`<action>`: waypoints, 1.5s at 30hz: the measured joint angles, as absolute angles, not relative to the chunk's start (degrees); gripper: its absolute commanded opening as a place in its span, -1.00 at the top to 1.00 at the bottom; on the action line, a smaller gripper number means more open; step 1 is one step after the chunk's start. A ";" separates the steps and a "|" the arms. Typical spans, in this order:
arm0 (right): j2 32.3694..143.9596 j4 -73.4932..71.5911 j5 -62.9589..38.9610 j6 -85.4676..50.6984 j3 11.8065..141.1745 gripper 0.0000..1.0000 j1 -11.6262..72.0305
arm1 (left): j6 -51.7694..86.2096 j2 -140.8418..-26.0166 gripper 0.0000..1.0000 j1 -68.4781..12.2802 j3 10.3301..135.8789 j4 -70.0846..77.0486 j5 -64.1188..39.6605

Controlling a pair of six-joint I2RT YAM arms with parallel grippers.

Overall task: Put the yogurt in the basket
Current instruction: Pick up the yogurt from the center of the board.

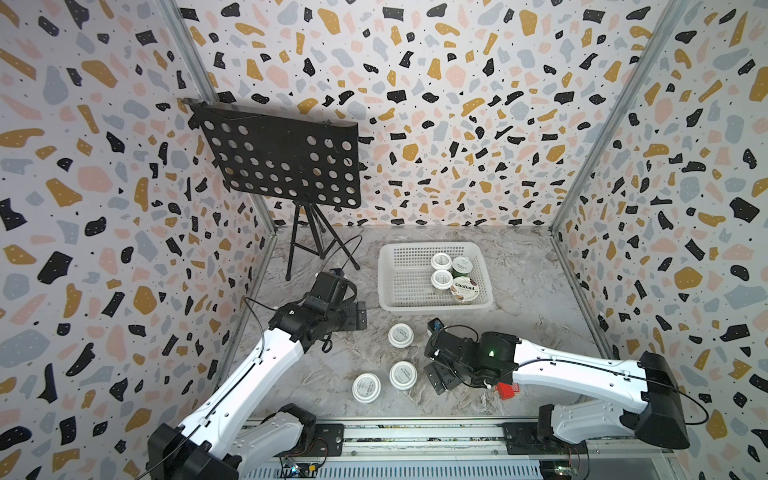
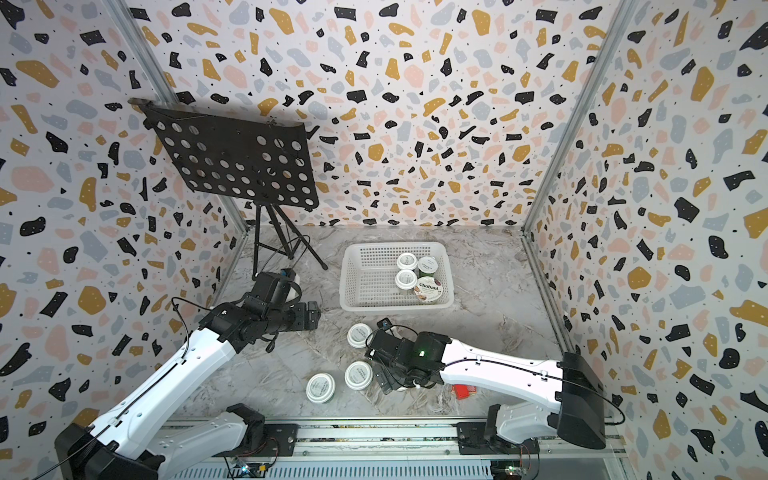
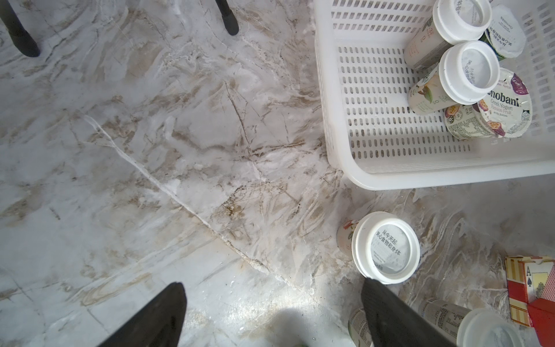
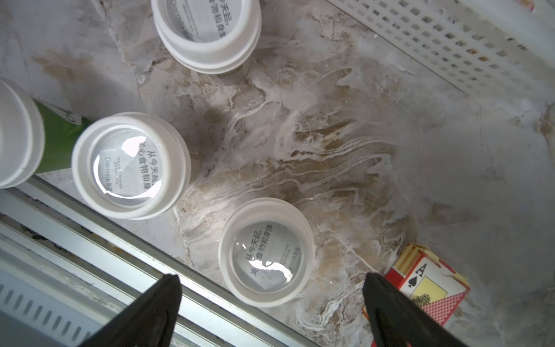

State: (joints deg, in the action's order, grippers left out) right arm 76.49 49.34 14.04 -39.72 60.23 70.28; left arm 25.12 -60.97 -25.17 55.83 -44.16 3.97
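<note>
Here, a veined marble tabletop (image 1: 532,291) carries the basket (image 1: 432,308) inside terrazzo-patterned walls (image 1: 457,104); near the basket, left gripper (image 3: 271,284) and right gripper (image 4: 271,275) hold jaws spread, gripping nothing.

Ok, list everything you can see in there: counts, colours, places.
basket: one, white, mid-table.
white-lidded cups in basket: two, white, its right half.
green-sided cup: one, foil lid, in the basket by the right wall.
Chobani cup: one, white foil lid, basket's near right corner.
cups on table: four, white lids, in front of the basket.
playing-card box: one, red, beside the right arm.
music stand: one, black, far left corner.
table: one, grey marble.
left gripper: one, black, open, empty, left of the basket.
right gripper: one, black, open, over one table cup.
</note>
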 measured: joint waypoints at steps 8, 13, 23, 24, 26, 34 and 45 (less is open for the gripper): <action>82.74 49.56 14.44 -38.96 61.39 -1.00 70.65 | 25.10 -60.97 -0.90 -25.17 55.75 -44.14 3.95; 82.78 48.60 14.39 -38.11 61.21 -0.99 70.78 | 25.10 -60.97 -0.90 -25.17 55.64 -44.16 3.95; 83.26 45.63 13.52 -37.21 59.37 -0.95 70.78 | 25.10 -60.97 -0.91 -25.17 55.61 -44.16 3.92; 83.29 45.54 13.52 -37.21 59.11 -0.95 70.76 | 25.10 -60.97 -0.90 -25.17 55.59 -44.16 3.92; 83.35 45.34 13.50 -37.23 58.72 -0.96 70.72 | 25.10 -60.97 -0.90 -25.17 55.55 -44.16 3.90; 83.70 44.18 13.23 -37.19 56.95 -0.96 70.08 | 25.12 -60.97 -0.90 -25.17 55.35 -44.16 3.88; 85.65 42.22 11.46 -36.80 55.51 -0.73 69.95 | 25.12 -60.97 -0.90 -25.17 55.35 -44.16 3.84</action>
